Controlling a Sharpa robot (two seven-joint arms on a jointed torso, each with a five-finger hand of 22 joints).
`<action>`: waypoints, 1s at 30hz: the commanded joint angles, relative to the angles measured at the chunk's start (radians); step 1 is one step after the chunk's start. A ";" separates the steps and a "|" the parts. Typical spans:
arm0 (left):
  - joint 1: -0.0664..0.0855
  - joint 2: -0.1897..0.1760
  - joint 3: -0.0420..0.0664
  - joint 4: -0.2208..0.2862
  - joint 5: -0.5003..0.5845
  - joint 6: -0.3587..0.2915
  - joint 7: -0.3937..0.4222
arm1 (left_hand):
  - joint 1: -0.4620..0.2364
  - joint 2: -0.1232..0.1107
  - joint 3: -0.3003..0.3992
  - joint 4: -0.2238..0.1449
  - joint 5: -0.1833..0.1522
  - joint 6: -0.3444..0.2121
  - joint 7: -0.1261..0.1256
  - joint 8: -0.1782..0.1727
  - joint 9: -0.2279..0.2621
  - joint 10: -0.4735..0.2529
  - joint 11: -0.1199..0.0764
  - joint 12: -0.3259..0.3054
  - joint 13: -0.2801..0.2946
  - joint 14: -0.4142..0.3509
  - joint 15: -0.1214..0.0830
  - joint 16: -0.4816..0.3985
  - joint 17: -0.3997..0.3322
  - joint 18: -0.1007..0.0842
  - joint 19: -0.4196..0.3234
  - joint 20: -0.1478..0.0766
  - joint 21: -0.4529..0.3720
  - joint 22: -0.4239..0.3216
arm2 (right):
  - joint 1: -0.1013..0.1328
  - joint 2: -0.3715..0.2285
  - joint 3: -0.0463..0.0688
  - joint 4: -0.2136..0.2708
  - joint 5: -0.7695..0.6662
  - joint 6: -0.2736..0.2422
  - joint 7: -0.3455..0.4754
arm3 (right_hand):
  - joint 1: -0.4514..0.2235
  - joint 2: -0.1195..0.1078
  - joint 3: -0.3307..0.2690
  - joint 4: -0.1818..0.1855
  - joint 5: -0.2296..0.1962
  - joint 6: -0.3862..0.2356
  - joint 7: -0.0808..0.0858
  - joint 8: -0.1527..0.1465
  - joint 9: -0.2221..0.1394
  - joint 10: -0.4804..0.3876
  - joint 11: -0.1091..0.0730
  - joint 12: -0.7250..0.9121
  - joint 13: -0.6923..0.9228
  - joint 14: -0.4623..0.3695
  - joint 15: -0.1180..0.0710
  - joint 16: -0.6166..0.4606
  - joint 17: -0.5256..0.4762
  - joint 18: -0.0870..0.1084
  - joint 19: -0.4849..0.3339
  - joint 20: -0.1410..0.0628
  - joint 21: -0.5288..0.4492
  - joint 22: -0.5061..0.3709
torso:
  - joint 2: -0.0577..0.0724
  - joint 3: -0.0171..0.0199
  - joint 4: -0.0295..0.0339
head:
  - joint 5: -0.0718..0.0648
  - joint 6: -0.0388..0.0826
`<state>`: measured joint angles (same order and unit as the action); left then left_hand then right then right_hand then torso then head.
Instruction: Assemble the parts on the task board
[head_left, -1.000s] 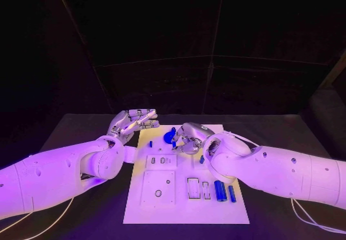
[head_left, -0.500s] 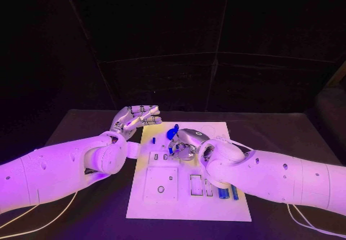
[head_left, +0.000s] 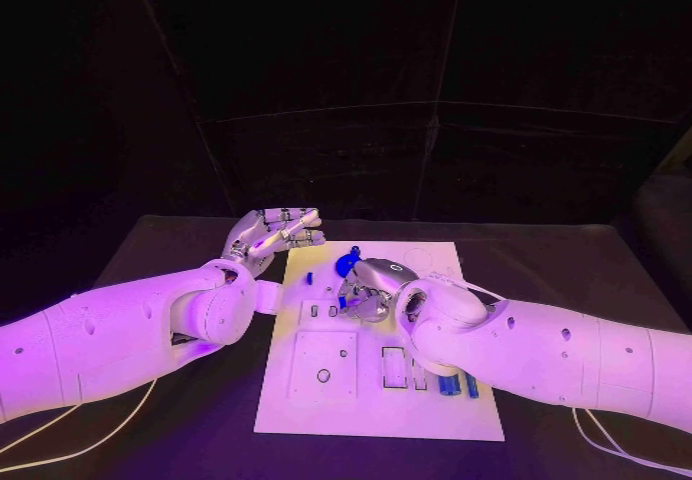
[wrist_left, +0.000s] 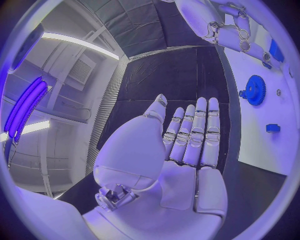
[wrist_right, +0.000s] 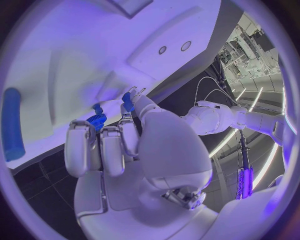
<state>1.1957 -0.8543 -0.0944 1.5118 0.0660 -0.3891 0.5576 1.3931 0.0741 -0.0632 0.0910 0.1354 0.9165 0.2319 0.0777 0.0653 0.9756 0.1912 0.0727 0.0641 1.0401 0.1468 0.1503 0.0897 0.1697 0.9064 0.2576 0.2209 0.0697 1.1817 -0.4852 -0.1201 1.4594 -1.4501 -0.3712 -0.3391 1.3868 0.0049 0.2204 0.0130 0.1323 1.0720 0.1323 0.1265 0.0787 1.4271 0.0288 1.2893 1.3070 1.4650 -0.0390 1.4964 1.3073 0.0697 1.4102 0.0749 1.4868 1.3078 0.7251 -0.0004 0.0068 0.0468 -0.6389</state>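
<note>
The task board (head_left: 378, 420) lies in the middle of the black table (head_left: 577, 270), long side running away from the robot. The left hand (head_left: 270, 236) hovers beside the board's far left corner, off the board, holding nothing; in the left wrist view its fingers (wrist_left: 199, 131) are straight and lie close together, with the thumb apart. The right hand (head_left: 371, 287) is lowered over the far-middle area of the board, fingers curled downward. In the right wrist view its fingertips (wrist_right: 129, 101) close on a small blue part (wrist_right: 127, 100) right at the board surface; a blue toothed piece (wrist_right: 95, 119) sits just beside them. Whether the part is lifted or seated cannot be determined. A blue gear (head_left: 343, 266) lies on the board just beyond the right hand, with a small blue peg (head_left: 306, 279) near the board's left edge. Two blue cylinders (head_left: 450, 386) lie side by side at the near right of the board, partly covered by the right forearm (head_left: 548, 350), which hides most of the board's right side. Rectangular slots (head_left: 389, 366) and a raised square plate (head_left: 326, 366) occupy the near half.
</note>
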 joint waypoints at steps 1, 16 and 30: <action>0.002 -0.001 0.001 0.003 0.002 0.001 0.009 | -0.005 0.005 -0.001 -0.007 -0.002 0.009 0.005 -0.006 0.000 0.008 -0.001 -0.001 0.000 0.006 0.001 -0.006 0.001 0.014 0.005 0.000 -0.006 -0.001 | 0.000 0.005 0.000 -0.004 -0.011 0.016 -0.001 | -0.009 0.000 -0.004 -0.001 0.005 0.022 -0.018 -0.007 0.014 -0.005 0.000 -0.004 0.001 0.070 0.000 -0.005 0.092 -0.016 -0.008 -0.001 -0.001 0.015 | 0.000 0.0009 -0.0006 | 0.001 -0.002; 0.002 -0.001 0.001 0.003 0.002 0.004 0.009 | -0.005 0.005 -0.001 -0.007 -0.002 0.009 0.005 -0.006 0.000 0.008 -0.001 -0.001 0.000 0.006 0.001 -0.006 0.001 0.014 0.005 0.000 -0.006 -0.001 | -0.006 0.017 0.000 -0.035 -0.015 0.033 -0.001 | -0.014 -0.007 -0.005 -0.002 0.003 0.018 -0.016 -0.011 0.013 -0.006 0.002 -0.004 0.001 0.070 0.002 -0.005 0.092 -0.016 -0.008 0.000 -0.001 0.015 | -0.001 0.0011 -0.0015 | 0.001 -0.006; 0.002 -0.001 0.001 0.003 0.002 0.006 0.007 | -0.006 0.004 -0.001 -0.007 -0.002 0.009 0.005 -0.006 0.000 0.008 -0.001 -0.001 0.000 0.007 0.000 -0.006 0.001 0.014 0.006 0.000 -0.007 -0.001 | -0.009 0.017 0.000 -0.033 -0.026 0.061 -0.004 | -0.019 -0.016 -0.006 -0.003 -0.007 0.016 -0.014 -0.015 0.012 -0.008 0.004 -0.006 0.000 0.070 0.004 -0.006 0.091 -0.016 -0.009 0.002 -0.002 0.014 | 0.000 0.0008 -0.0018 | 0.003 -0.014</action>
<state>1.1963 -0.8552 -0.0944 1.5127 0.0679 -0.3892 0.5575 1.3931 0.0741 -0.0632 0.0909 0.1354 0.9205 0.2359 0.0777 0.0653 0.9756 0.1912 0.0727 0.0641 1.0401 0.1468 0.1503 0.0895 0.1697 0.9064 0.2576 0.2171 0.0699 1.1756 -0.4672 -0.1174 1.4251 -1.4679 -0.3431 -0.3386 1.3725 -0.0095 0.2174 0.0105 0.1316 1.0755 0.1281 0.1062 0.0922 1.4236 0.0323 1.2882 1.3087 1.4650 -0.0390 1.4964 1.3078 0.0696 1.4078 0.0773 1.4868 1.3076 0.7245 0.0005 0.0056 0.0489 -0.6518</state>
